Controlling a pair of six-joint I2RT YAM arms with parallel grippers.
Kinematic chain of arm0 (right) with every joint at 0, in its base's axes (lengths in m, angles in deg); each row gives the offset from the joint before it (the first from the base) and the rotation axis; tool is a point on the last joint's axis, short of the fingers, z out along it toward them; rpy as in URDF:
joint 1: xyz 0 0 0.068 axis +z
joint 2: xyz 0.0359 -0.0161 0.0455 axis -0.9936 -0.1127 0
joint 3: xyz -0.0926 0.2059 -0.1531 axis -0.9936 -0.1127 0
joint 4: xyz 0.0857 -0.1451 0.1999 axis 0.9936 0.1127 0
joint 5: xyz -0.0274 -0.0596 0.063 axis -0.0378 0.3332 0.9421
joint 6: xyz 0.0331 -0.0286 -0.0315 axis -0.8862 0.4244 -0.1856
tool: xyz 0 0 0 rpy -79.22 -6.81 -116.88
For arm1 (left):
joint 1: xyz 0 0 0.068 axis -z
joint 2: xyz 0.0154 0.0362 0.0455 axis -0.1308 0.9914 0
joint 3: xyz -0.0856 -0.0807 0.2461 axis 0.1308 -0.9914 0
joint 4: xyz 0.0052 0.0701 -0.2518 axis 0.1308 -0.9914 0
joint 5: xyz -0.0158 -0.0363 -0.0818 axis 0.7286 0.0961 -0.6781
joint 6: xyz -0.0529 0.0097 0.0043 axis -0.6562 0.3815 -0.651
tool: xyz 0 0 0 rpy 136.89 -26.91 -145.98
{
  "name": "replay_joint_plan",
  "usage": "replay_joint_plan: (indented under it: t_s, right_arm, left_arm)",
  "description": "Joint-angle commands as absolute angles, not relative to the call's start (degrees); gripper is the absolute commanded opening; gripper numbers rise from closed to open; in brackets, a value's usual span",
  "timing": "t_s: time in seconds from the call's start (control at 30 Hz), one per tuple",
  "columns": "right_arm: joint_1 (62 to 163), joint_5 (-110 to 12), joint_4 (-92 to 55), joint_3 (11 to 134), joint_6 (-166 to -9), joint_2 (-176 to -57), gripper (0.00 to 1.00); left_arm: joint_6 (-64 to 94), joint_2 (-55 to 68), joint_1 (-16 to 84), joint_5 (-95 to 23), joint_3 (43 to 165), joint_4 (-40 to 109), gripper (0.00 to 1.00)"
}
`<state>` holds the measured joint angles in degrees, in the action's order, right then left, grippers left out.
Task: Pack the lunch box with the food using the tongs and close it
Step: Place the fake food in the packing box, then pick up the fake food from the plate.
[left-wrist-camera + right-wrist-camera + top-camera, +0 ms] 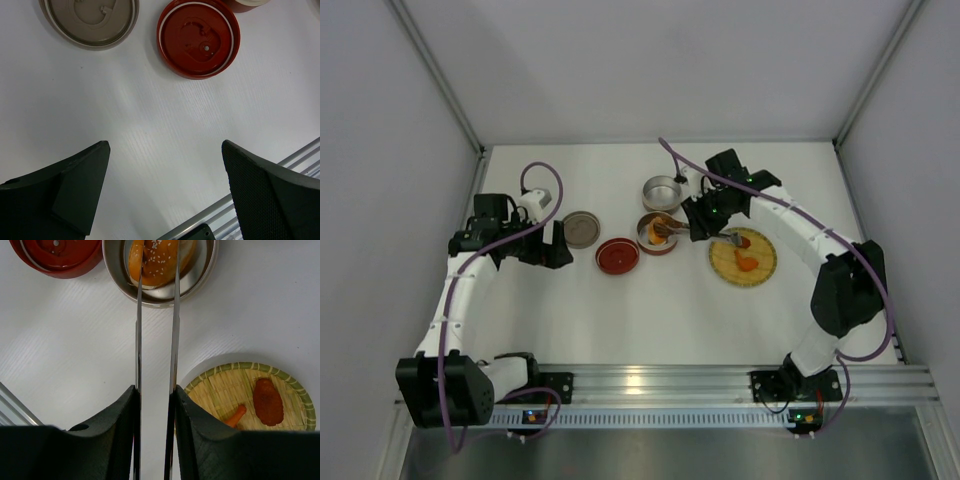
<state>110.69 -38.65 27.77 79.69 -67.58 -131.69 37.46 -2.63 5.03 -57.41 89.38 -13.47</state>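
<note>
My right gripper point(155, 390) is shut on the slim silver tongs point(175, 320), whose two blades reach up into a round steel lunch box tin point(200, 282). The blades straddle an orange, sesame-speckled food lump point(160, 262) inside that tin. From above, the right gripper point(700, 220) hangs just right of this tin point(644, 240), with the tongs point(668, 231) over it. Two more food pieces, a small orange one point(236, 415) and a red-brown one point(268, 401), lie on the yellow woven plate point(240, 366). My left gripper point(165, 147) is open and holds nothing.
A red lid point(618, 256) and a grey lid point(581, 229) lie upside down left of the filled tin, close to the left gripper point(545, 245). A second, empty steel tin point(663, 192) stands behind. The plate point(765, 270) sits to the right. White walls enclose the table.
</note>
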Motion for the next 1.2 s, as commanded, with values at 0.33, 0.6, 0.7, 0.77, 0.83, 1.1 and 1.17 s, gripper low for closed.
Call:
replay_joint_plan:
  t_s: [0.33,0.6,0.7,0.77,0.83,1.1,1.17]
  right_arm:
    - [112.18,-36.87,25.59,82.93,-68.2,-132.04,0.56]
    - [112.1,-36.61,26.12,84.77,-69.16,-129.67,0.57]
    - [112.01,-36.78,26.65,87.23,-69.78,-128.0,0.57]
    - [111.66,-36.96,27.52,89.51,-70.05,-126.77,0.57]
    - [111.22,-37.75,28.75,91.19,-70.22,-125.8,0.56]
    - [100.09,-37.75,36.21,82.68,-63.39,-118.08,0.54]
    - [95.86,-36.88,37.54,78.39,-61.09,-115.44,0.53]
  left_arm:
    - [38.12,-2.53,5.14,-58.5,89.0,-10.95,0.98]
    - [38.12,-3.33,5.14,-58.5,89.44,-11.3,0.98]
    - [38.04,-4.03,5.14,-58.5,89.52,-11.39,0.98]
    - [38.04,-4.55,5.14,-58.5,89.61,-11.66,0.98]
    - [38.3,-4.91,5.05,-58.41,89.7,-11.83,0.98]
    - [39.27,-6.93,5.14,-57.71,89.44,-12.54,0.98]
    - [39.44,-7.37,5.14,-57.8,88.73,-12.27,0.98]
